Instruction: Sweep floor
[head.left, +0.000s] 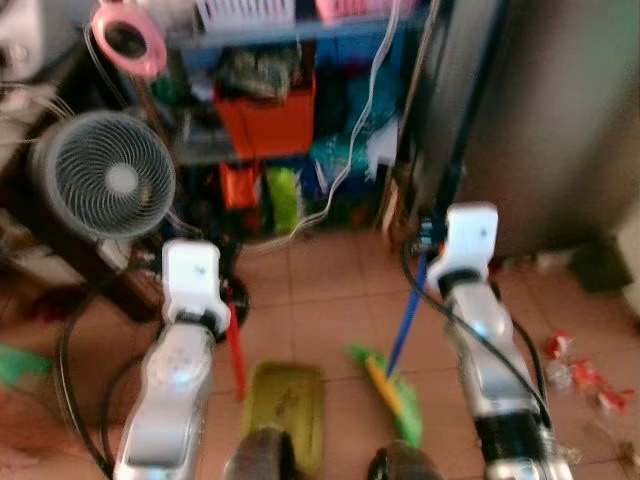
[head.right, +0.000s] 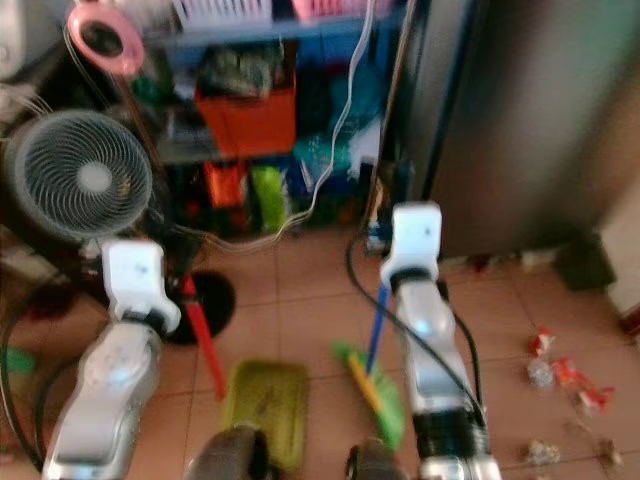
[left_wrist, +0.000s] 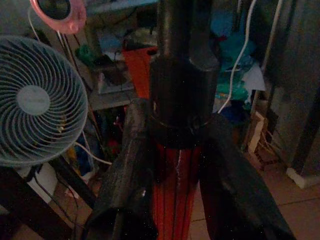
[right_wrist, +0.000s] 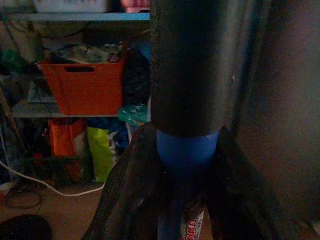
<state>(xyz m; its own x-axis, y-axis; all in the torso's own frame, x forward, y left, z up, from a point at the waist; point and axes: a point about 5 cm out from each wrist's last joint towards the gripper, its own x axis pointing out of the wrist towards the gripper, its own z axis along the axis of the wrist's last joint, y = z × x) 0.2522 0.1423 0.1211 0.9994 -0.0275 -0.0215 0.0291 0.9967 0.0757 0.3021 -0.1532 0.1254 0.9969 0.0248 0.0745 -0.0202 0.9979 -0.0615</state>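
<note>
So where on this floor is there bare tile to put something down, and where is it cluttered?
Bare tile lies ahead between the fan's dark base and the blue broom handle, up to the shelf. A narrower strip runs between the right arm and the litter on the right. Crowded: under the shelf, and close in, around the green dustpan and broom head.

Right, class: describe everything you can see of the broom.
The broom has a blue handle with a dark upper section and a green head with an orange-yellow band, plastic by the look of it. It leans upright, head resting on the tiled floor beside the green dustpan. The right tool grips its handle.
</note>
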